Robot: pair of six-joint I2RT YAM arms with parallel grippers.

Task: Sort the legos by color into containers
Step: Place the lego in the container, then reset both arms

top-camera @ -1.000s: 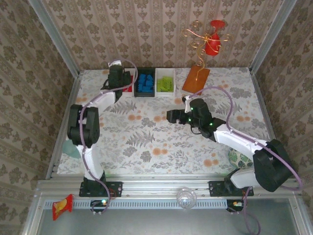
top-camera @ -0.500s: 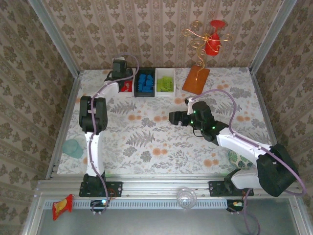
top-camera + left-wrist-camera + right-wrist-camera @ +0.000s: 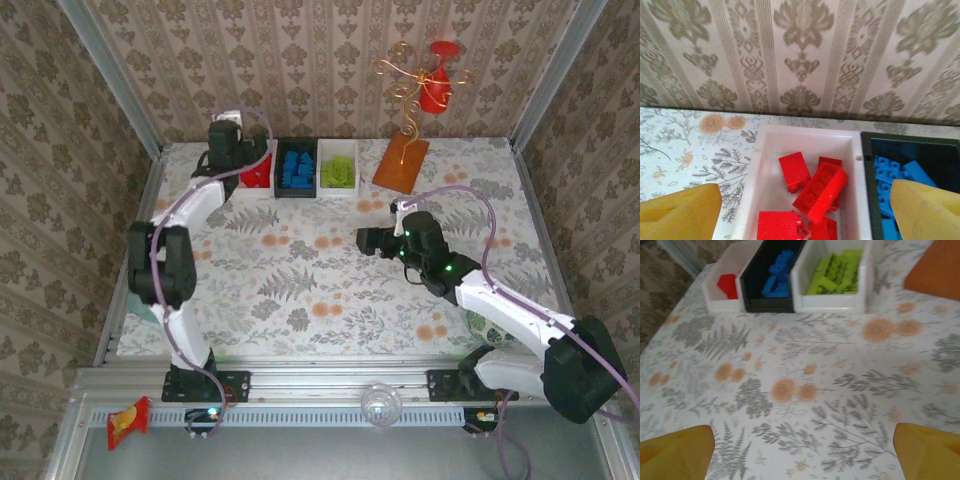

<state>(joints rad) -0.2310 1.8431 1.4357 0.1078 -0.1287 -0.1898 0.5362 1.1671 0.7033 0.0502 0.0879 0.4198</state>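
Black bin (image 3: 866, 160) of blue legos (image 3: 885, 172) partly behind a yellow fingertip (image 3: 925, 210)

Place: a robot test cell, a lab rig dressed like a home.
Walls: damask wallpaper panels (image 3: 330, 60) stood between aluminium frame posts (image 3: 108, 75).
Counter: the counter (image 3: 300, 290) carried a floral-print covering.
Mounting: arm bases (image 3: 190, 383) were bolted to an aluminium rail (image 3: 320, 379).

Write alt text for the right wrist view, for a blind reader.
Red bricks in a white bin, blue bricks in a black bin and green bricks in a second white bin stand in a row on a floral table. An orange board lies to their right, and the open right gripper shows yellow fingertips in both lower corners.
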